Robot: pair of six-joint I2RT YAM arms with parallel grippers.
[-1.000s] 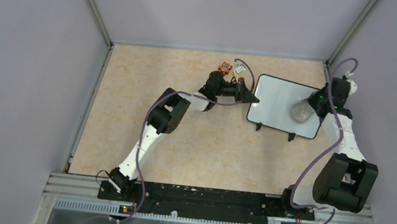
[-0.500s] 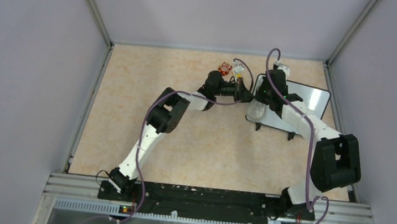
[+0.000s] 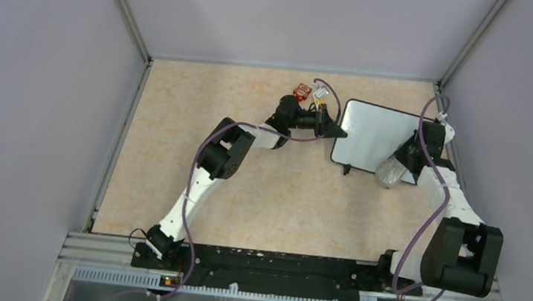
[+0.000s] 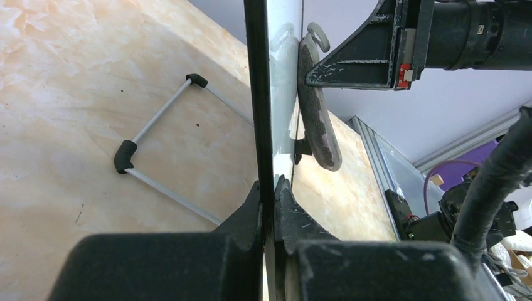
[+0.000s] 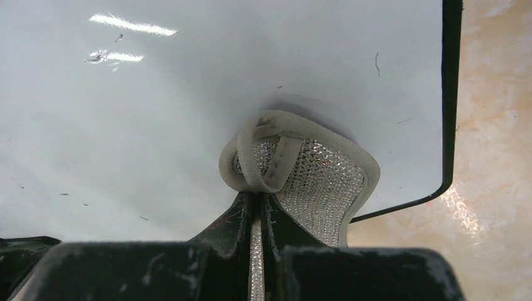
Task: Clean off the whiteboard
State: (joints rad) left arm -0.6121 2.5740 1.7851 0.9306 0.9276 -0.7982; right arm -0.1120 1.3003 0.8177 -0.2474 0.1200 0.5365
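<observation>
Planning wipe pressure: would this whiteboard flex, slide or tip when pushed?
Probably stiff: the whiteboard looks straight edge-on, clamped by the left gripper. Its thin wire stand suggests it's light and could tip or slide unheld. The glossy face is likely slippery.

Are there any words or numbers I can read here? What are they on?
No text can be read here.
Whiteboard: no writing, only tiny dark specks.
Small red thing at the far edge of the table: too small to read.
Red tag on the right gripper: too blurred to read.
Cloth: no print shows.
</observation>
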